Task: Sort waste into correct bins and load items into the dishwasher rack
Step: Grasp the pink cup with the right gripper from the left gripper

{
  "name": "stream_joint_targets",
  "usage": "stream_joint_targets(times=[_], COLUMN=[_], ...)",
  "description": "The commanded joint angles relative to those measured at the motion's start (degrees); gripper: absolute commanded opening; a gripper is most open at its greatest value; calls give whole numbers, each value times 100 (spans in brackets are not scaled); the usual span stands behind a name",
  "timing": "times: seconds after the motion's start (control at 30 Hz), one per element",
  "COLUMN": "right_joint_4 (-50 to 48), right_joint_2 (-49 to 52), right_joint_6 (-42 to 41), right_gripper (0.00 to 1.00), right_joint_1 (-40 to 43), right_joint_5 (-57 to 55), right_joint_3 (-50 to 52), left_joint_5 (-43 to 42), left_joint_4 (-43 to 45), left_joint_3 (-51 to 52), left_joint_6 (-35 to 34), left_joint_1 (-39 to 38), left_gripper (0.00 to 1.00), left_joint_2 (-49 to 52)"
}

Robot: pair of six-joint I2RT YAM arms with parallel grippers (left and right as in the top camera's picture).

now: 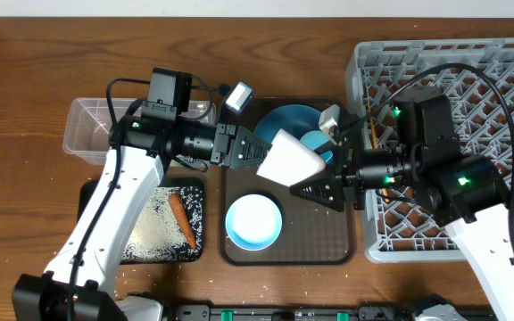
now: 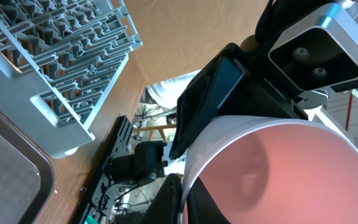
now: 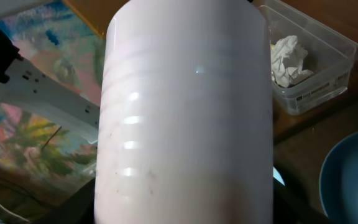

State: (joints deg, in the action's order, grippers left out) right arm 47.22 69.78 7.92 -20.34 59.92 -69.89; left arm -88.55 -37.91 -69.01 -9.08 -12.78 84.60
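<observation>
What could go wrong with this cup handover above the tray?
1. The white-pink cup hangs between the left tool and the right tool. Releasing before the right one grips firmly could drop it onto the light-blue bowl or the dark-blue plate.
2. Its wall looks smooth and glossy, so it may slip.
3. The tools sit very close and could bump.

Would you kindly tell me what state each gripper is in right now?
Left gripper: closed on the white-pink cup.
Right gripper: around the cup; whether it grips cannot be told.
</observation>
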Motion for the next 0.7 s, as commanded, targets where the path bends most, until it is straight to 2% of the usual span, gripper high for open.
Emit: stream_joint_targets(times=[0.0, 0.17, 0.33, 0.5, 0.67], right_joint_4=[-83, -179, -369, -424, -431], right_joint_2=[20, 20, 20, 20, 20], right_joint_6=[-63, -201, -579, -577, -575], right_gripper=[45, 43, 35, 35, 33], right_joint_1=[76, 160, 273, 278, 282], right_joint_5=[118, 118, 118, 118, 118], right_joint_3=[15, 15, 15, 15, 15], left_joint_5=[-66, 164, 461, 852, 876], left_joint_4=[-17, -114, -382, -643, -640], left_joint_3=[17, 28, 35, 35, 35], left_joint_6=[52, 55, 177, 205, 225], left_joint_1=[-55, -55, -55, -85, -151], left_gripper=[6, 7, 7, 7, 14], left_joint_2=[-4, -4, -4, -4, -4])
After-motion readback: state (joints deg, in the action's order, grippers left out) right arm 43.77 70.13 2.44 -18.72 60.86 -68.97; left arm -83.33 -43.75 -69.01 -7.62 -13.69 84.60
